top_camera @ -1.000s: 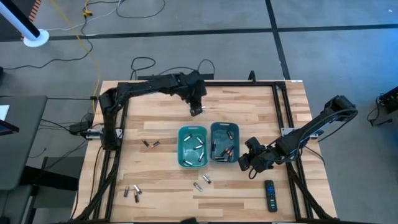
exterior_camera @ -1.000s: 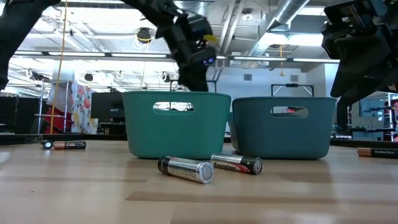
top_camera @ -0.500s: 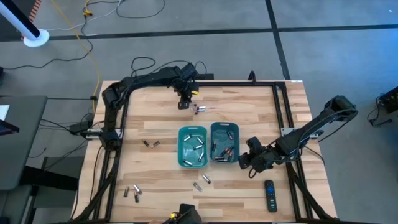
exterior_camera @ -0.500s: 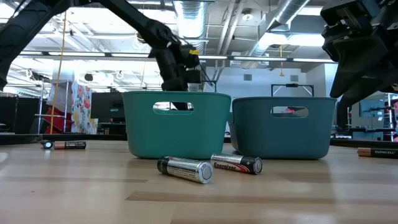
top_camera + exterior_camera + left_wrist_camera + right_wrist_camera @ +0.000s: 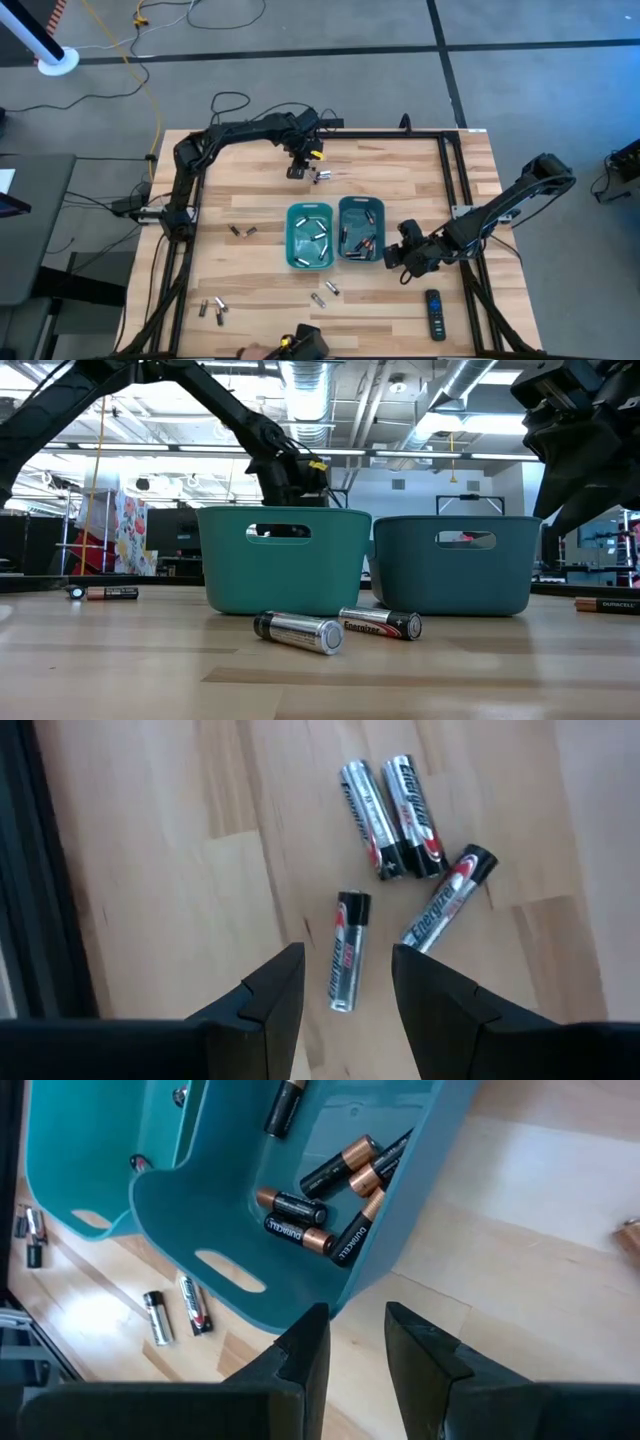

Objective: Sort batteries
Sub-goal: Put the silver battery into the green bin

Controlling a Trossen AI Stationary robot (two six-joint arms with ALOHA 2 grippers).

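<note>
Left tool (image 5: 345, 982) now sits low over the far part of the bench (image 5: 400, 170), beyond the two bins. A second ago it was higher over about this spot; half a second ago it had already come down, and since then it has only settled a little. Fingers stand apart, nothing between them.

Directly ahead of the left tool, in line with the gap between its fingers: one silver AA battery (image 5: 343, 951) lying flat on the wood. Just beyond it a cluster of three more silver cells (image 5: 410, 830), two side by side and touching, the third angled beside them.

Meaning for the task: the left tool has come down toward a fresh group of unsorted cells. Likely step is a pick of the nearest silver one, then carry to the lighter teal bin (image 5: 310, 236), which holds silvery cells.

Right tool (image 5: 355, 1342) has not moved over the last second. It hangs beside the darker teal bin (image 5: 300, 1200), fingers apart and empty. Dark copper-ended batteries (image 5: 330, 1200) lie inside that bin.

Other loose cells remain on the bench: a pair (image 5: 335, 630) near the bins' front, more toward the left edge (image 5: 212, 309). Black remote control (image 5: 434, 314) lies near the right tool, untouched.
</note>
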